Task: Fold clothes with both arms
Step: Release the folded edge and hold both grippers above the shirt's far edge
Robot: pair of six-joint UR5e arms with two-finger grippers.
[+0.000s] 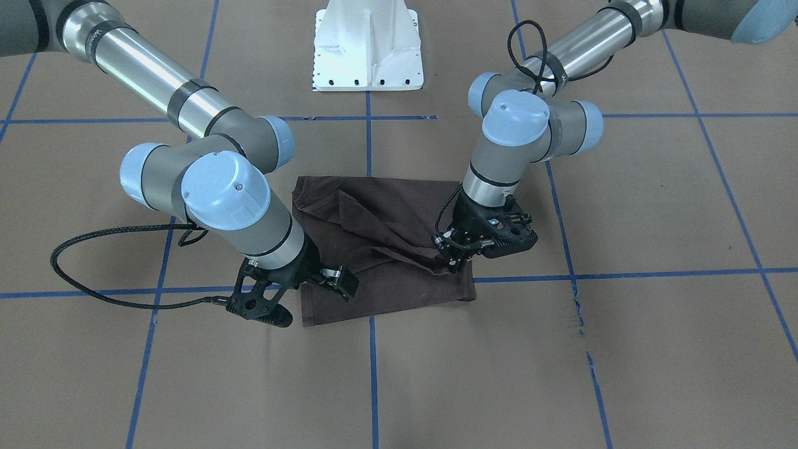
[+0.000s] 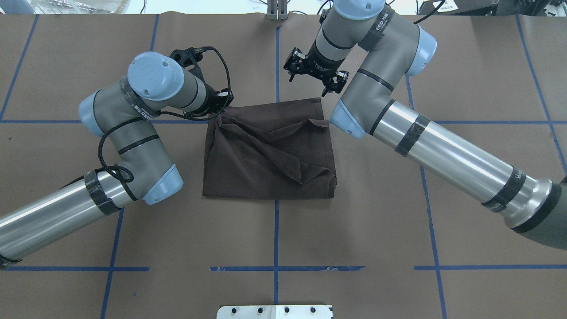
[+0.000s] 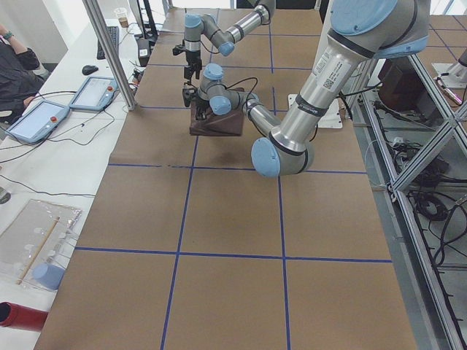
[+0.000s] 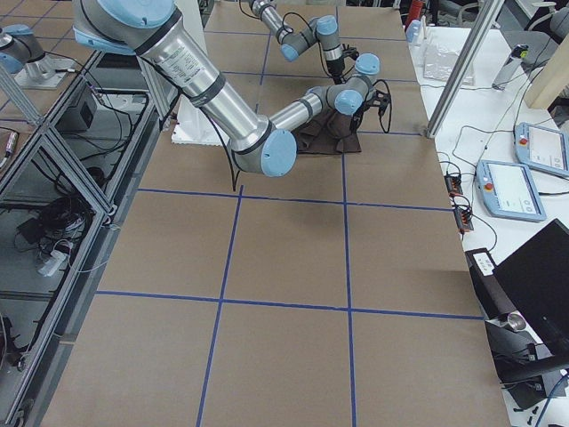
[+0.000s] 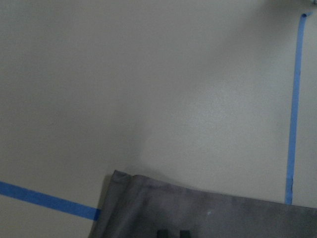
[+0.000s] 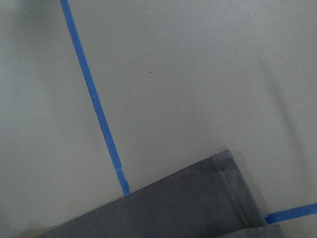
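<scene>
The dark brown T-shirt [image 1: 374, 284] lies folded into a rough square at the table's middle, with a loose diagonal flap on top [image 2: 266, 168]. My left gripper [image 1: 450, 259] is low at the shirt's far left corner [image 2: 220, 110] and is nearly shut but empty, above the cloth. Its nearly closed fingertips [image 5: 171, 233] show over the cloth [image 5: 198, 213] in the left wrist view. My right gripper [image 2: 314, 76] is open and empty, hovering above the far right corner [image 1: 336, 280]. The right wrist view shows only that hemmed corner [image 6: 188, 208].
The white pedestal base [image 1: 368, 50] stands at the robot's side of the table. Blue tape lines [image 2: 276, 226] cross the brown table cover. A side bench holds tablets [image 3: 36, 120] beyond the table's far edge, with a person [image 3: 14, 65] sitting nearby.
</scene>
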